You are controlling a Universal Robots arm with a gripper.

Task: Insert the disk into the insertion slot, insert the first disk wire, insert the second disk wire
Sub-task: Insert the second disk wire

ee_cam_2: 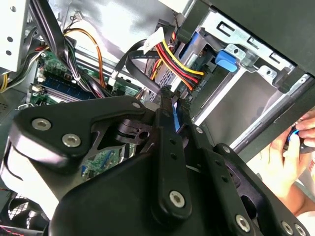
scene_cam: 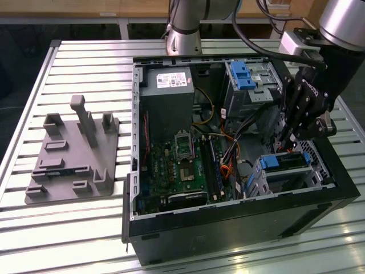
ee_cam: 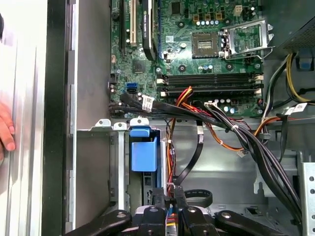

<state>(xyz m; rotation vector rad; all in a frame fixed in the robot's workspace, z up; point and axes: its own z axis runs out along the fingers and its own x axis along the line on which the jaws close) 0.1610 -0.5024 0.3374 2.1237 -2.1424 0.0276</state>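
The slatted metal counter (scene_cam: 80, 240) carries an open black computer case (scene_cam: 228, 240) lying on its side, and, on the exterior view's left, a grey plastic fixture (scene_cam: 71, 165) with upright posts. Inside the case the green motherboard (scene_cam: 177, 171) lies flat with a grey power supply (scene_cam: 166, 97) beside it, and a taller grey metal bay (scene_cam: 251, 91) bears a blue latch (scene_cam: 242, 74).

The robot arm (scene_cam: 342, 34) reaches down from the exterior view's right into the case's near corner, where the insertion slot (scene_cam: 288, 174) sits. The disk (scene_cam: 285, 161) lies inside this cage, its blue caddy edge visible at the opening.

The black tool (scene_cam: 287, 141) hangs just above the disk's end. In both wrist views its fingers (ee_cam_2: 166, 105) stand close together, nearly closed, around what looks like a connector at the end of a wire bundle (ee_cam_2: 172, 61) with red, yellow and black strands; the grip itself is partly hidden.

A blue tab (ee_cam: 143, 152) stands at the cage's edge in the first wrist view.

A person's hand (ee_cam_2: 290, 157) rests outside the case wall.
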